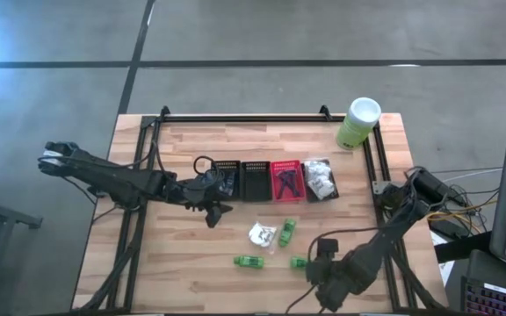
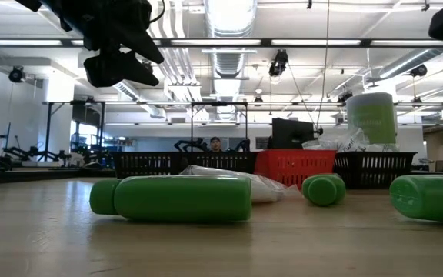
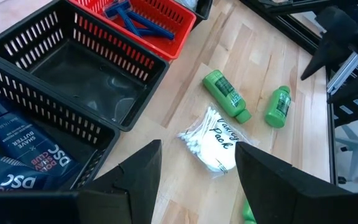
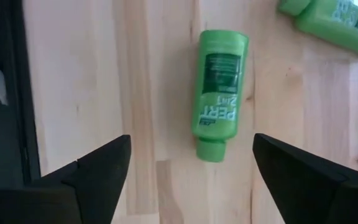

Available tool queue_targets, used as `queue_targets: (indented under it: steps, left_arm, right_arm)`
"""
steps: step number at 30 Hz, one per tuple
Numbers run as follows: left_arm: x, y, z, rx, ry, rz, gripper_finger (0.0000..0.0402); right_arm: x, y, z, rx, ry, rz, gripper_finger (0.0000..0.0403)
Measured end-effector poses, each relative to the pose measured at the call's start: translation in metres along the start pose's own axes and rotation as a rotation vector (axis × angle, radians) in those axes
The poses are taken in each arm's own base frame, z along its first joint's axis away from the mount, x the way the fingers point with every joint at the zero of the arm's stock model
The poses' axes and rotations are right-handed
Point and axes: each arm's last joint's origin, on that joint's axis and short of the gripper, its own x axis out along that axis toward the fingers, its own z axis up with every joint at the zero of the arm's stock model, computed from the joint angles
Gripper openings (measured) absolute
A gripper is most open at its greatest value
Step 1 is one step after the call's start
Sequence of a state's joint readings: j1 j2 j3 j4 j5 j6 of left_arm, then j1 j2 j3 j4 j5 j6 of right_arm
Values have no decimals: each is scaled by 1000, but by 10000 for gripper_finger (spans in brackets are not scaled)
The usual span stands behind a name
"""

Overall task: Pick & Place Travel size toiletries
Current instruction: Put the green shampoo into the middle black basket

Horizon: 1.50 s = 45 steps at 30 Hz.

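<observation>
1 green bottle [image 4: 219,96] is lying on the table [image 1: 191,263] near its front edge, directly ahead of the right gripper [image 4: 191,171], whose fingers are spreading wide; its long axis is probably pointing between them, cap nearest. The left gripper [image 3: 197,165] is hovering open farther off.

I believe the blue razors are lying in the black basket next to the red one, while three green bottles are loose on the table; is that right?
Not quite: the blue razors lie in the red basket itself, as the left wrist view shows; the black basket beside it is bare. The three green bottles do lie loose on the table.
</observation>
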State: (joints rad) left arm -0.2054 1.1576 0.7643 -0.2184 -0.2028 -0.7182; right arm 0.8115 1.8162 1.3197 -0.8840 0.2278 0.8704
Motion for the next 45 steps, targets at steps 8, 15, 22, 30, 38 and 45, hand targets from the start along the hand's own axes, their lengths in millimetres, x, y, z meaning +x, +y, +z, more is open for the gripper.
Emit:
queue_targets:
  steps: [8,15,22,30,38,45]
  left_arm:
    - [0,0,0,0,0,0,209]
    - [0,0,0,0,0,0,209]
    - [0,0,0,0,0,0,209]
    - [0,0,0,0,0,0,209]
    - [0,0,0,0,0,0,209]
    - [0,0,0,0,0,0,209]
  right_arm:
    - [1,-9,15,366,-8,-5,353]
    - [-8,-30,53,671,-127,1,334]
    - [-13,-33,66,551,-51,54,312]
    - [10,-19,58,244,21,29,320]
    - [25,-15,57,203,119,45,350]
    - [25,-14,56,259,121,41,359]
